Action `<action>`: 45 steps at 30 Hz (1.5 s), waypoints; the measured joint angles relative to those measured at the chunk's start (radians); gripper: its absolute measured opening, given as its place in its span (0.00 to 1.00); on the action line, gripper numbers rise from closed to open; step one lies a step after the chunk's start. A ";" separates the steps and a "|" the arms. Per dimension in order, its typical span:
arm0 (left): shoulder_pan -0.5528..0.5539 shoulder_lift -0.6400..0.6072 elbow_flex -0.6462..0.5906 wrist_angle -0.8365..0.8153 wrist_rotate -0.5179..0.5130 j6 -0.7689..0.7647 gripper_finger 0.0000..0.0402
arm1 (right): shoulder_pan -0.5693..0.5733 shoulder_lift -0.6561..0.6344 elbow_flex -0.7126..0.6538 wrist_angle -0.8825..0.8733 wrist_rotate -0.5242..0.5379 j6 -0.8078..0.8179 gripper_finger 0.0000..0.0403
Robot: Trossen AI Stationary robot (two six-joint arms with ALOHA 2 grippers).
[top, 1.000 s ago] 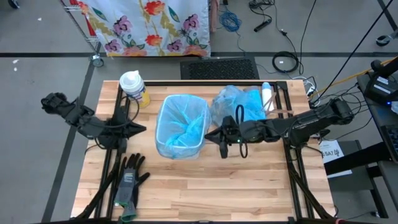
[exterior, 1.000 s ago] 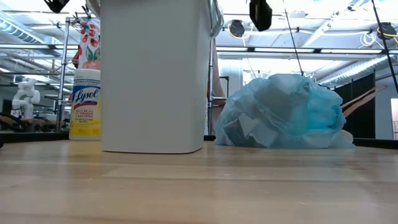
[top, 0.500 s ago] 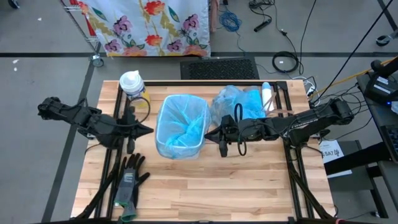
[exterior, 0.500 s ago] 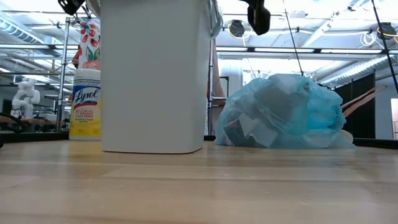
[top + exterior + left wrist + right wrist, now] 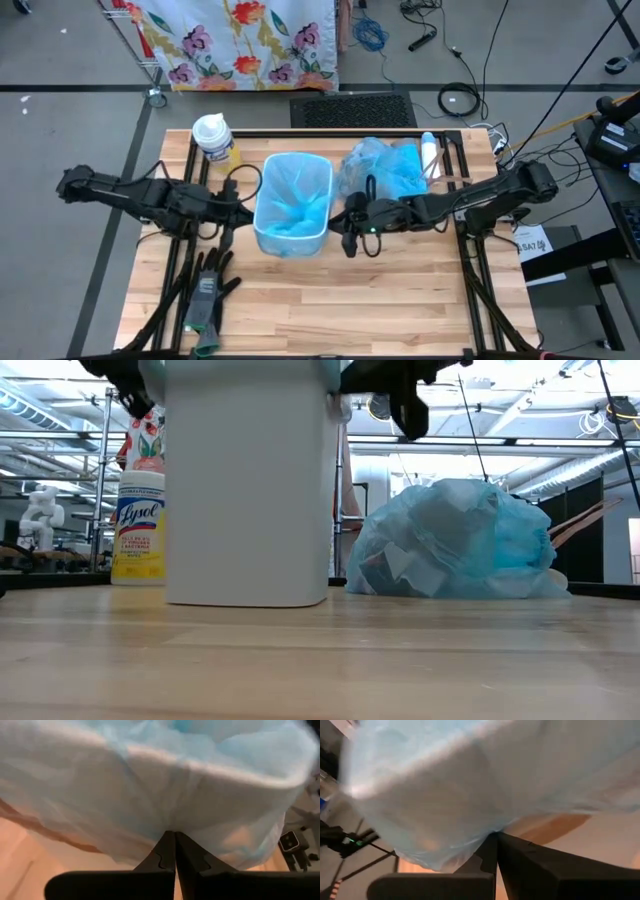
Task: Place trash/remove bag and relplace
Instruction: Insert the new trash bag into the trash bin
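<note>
- The left gripper (image 5: 243, 210) sits at the left side of the white bin (image 5: 292, 205), its fingers (image 5: 167, 854) pressed together. From its own camera they look pinched on the hanging edge of the fresh blue bag (image 5: 165, 785), though I can't swear there is film between them.
- The right gripper (image 5: 345, 222) mirrors it at the bin's right side, also fully closed, with the bag's overhang draped just ahead of its fingers (image 5: 492, 855); it seems to have a pinch of it too.
- Between the two, the bin stands upright near the middle of the table (image 5: 330, 310), with the new liner (image 5: 292, 200) folded over its rim and sagging inside.
- Just to the far right of the bin lies the full bag of trash (image 5: 450, 540), bulging with crumpled scraps, resting on the table and out of the bin.
- Further out, a yellow wipes canister (image 5: 214, 140) stands at the far left, and a pair of gloves (image 5: 208, 290) lies at the near left.
- To my eye the task is almost done: the trash is bagged, the old bag is out, the replacement is in. What's left appears to be tugging the liner snug around the rim and letting go.
</note>
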 joint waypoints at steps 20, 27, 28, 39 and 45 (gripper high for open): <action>0.055 -0.117 -0.073 0.076 0.095 -0.050 0.01 | -0.014 -0.060 0.000 -0.170 -0.010 0.052 0.00; 0.055 -0.230 -0.059 -0.047 0.010 -0.051 0.01 | -0.036 -0.184 0.001 -0.257 -0.006 0.038 0.00; 0.055 -0.234 -0.059 -0.057 0.007 -0.051 0.01 | -0.042 -0.192 0.001 -0.273 -0.006 0.039 0.00; 0.082 -0.220 -0.059 -0.058 -0.076 0.020 0.01 | -0.144 -0.198 0.001 -0.253 0.026 -0.056 0.00; 0.139 -0.184 -0.059 -0.004 -0.061 0.084 0.01 | -0.205 -0.195 0.001 -0.200 0.019 -0.102 0.00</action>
